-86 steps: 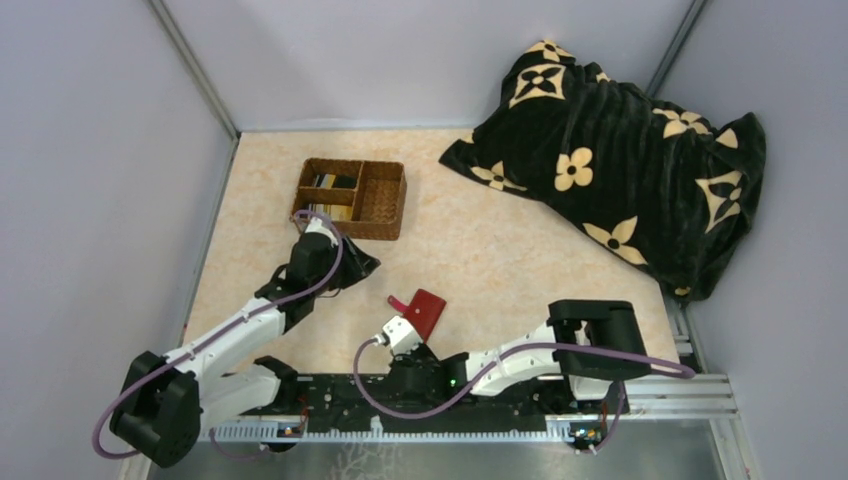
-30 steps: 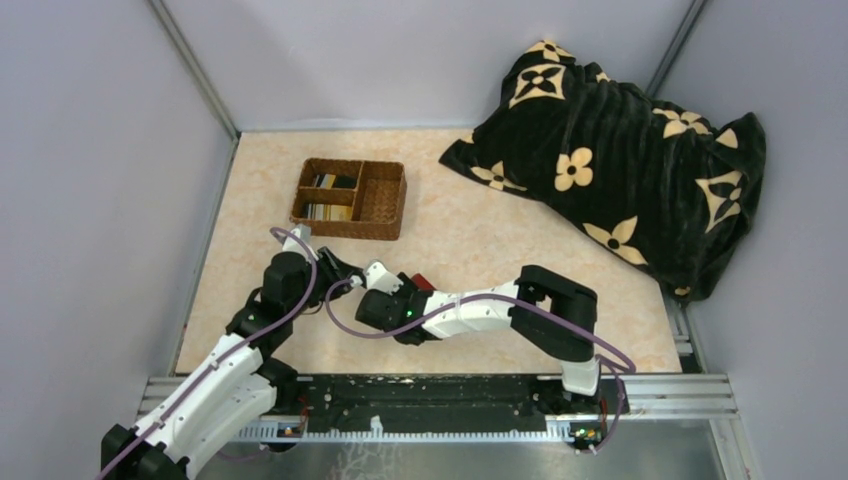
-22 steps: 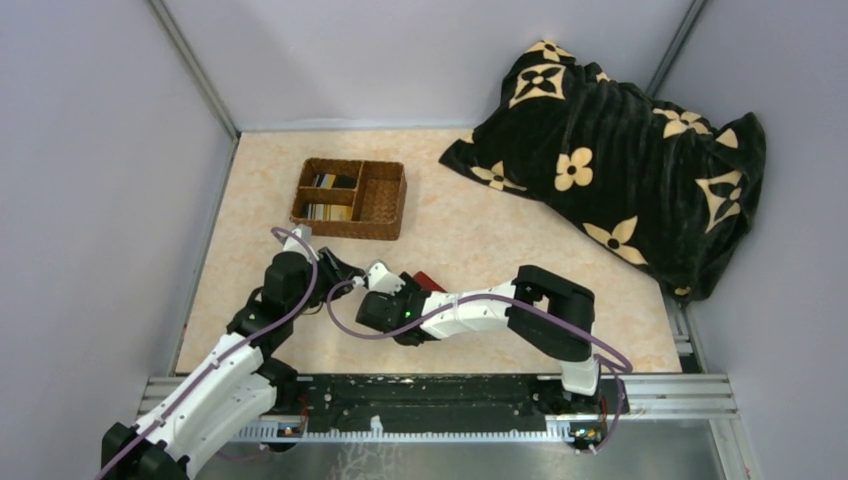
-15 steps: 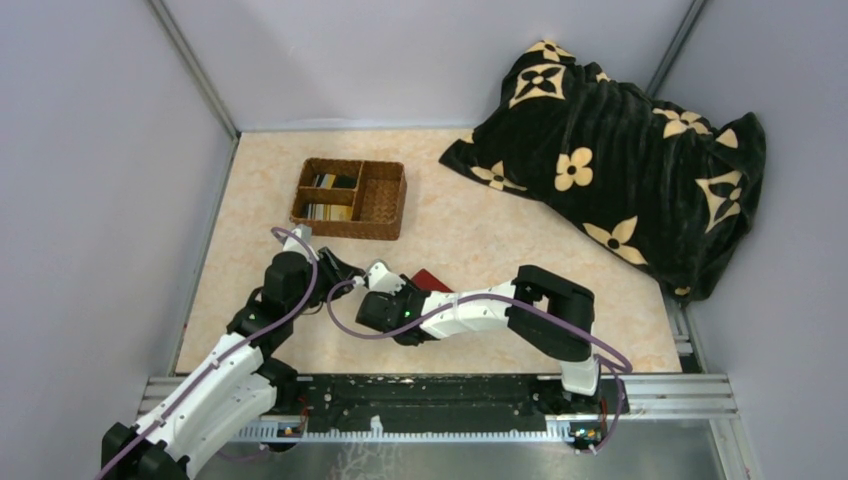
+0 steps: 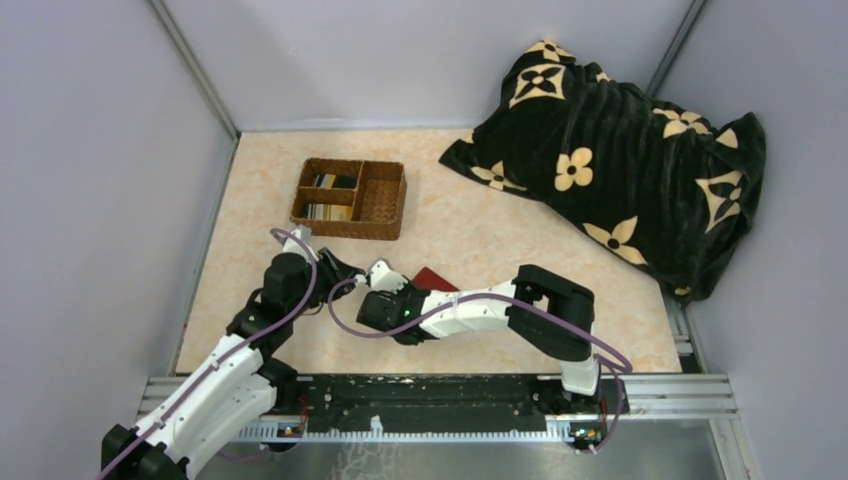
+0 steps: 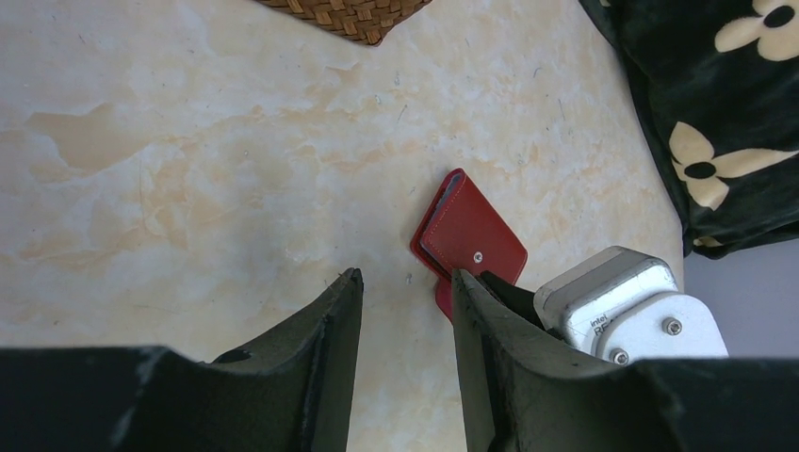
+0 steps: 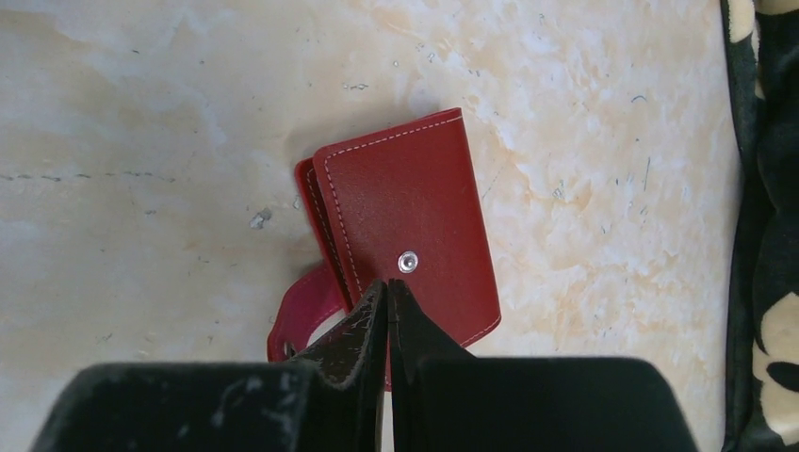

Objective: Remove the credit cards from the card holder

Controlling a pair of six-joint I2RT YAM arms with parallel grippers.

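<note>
Flat on the bench (image 5: 480, 230), just toward 6 o'clock of centre: card holder (image 5: 432, 279), red, cover down, snap tab (image 7: 301, 315) undone and curling out at the 7 o'clock corner in the right wrist view. At that cover, just below the snap stud (image 7: 407, 262): right gripper (image 7: 388, 292), fingers pressed together, nothing seen between them. To 9 o'clock of the holder, over bare bench: left gripper (image 6: 405, 280), fingers apart, clasping nothing. Toward 10 o'clock, well apart: wicker basket (image 5: 372, 229), with credit cards (image 5: 327, 211) in its left compartments. At 2 o'clock: black flowered blanket (image 5: 620, 150).
</note>
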